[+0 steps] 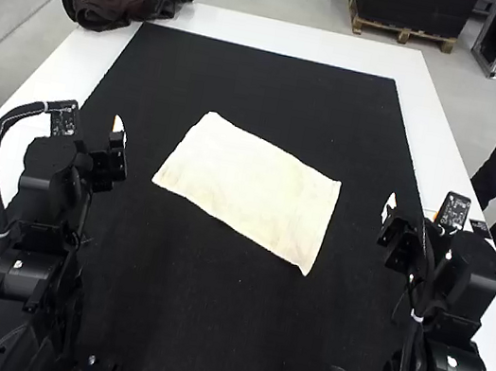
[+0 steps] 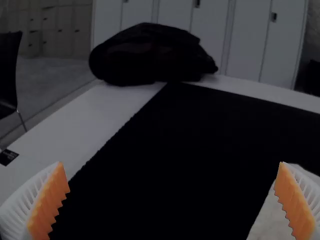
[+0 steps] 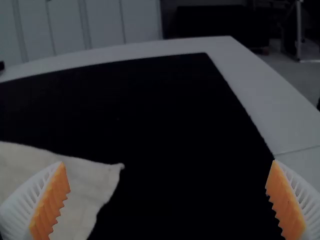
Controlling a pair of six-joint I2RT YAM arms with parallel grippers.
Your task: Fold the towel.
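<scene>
We keep the left gripper (image 1: 94,132) and right gripper (image 1: 412,214) facing forward, both released, fingers wide apart; the towel (image 1: 249,188) lies flat and slanted between them, touching neither; black mat (image 1: 266,83) surrounds its edges, giving us room.

Towel (image 3: 92,185) cut off (both wrist views)
</scene>
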